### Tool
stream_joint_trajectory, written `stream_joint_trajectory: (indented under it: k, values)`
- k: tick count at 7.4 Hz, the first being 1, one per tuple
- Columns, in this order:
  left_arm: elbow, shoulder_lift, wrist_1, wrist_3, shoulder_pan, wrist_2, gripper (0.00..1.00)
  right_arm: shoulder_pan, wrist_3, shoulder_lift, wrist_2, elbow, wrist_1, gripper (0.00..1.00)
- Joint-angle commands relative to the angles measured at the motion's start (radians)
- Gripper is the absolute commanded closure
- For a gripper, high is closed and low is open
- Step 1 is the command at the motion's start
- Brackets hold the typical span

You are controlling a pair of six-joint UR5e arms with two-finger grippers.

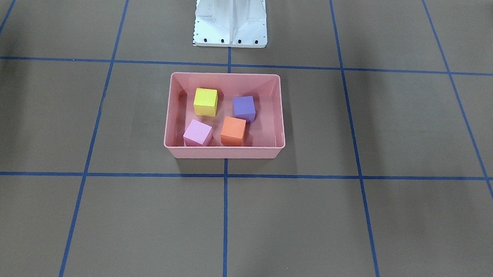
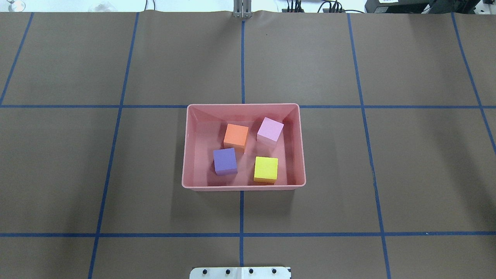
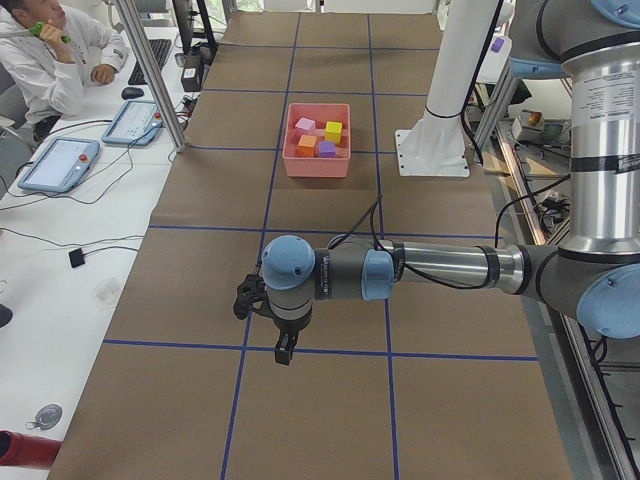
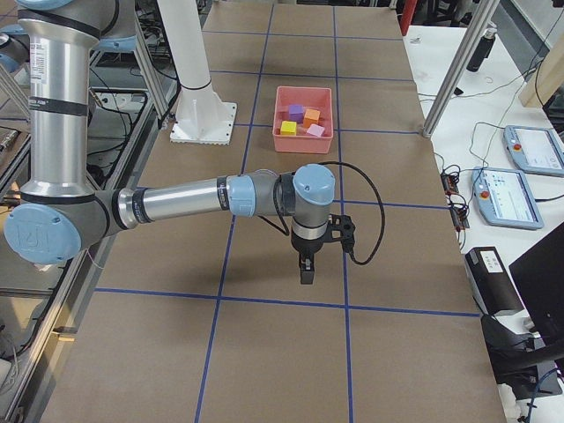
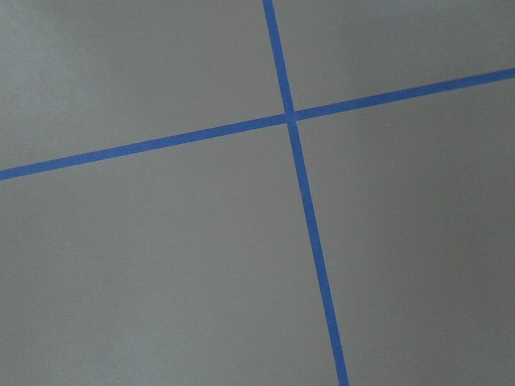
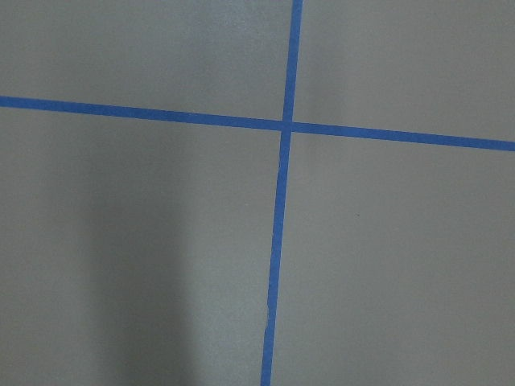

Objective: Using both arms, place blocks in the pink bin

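Left gripper (image 3: 284,350) and right gripper (image 4: 306,269) both well away from pink bin (image 1: 225,153); spread or closed, can't tell.
Front view: all four blocks inside bin. Yellow block (image 1: 205,101) and purple block (image 1: 244,107) by bin wall nearest base mount (image 1: 231,21), light pink block (image 1: 197,133) and orange block (image 1: 233,130) by opposite wall. Overhead: light pink one skewed to bin walls. Left side view: left arm (image 3: 440,265) high over table (image 3: 330,420), gripper pointing down, bin far beyond. Right side view: right arm (image 4: 176,203) likewise. Wrist views: only table and blue tape (image 5: 308,209) cross.
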Motion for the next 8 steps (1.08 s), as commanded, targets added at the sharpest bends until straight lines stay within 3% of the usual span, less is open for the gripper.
stream_joint_trajectory:
  k: [1,8]
  values:
    - [-0.002,0.0,-0.001,0.0,0.001,0.0,0.0,0.001,0.002,-0.004,0.0,-0.002,0.0,0.01]
    - [0.001,0.0,-0.001,-0.002,0.001,0.0,0.0,-0.001,0.006,-0.01,0.001,-0.018,0.0,0.01]
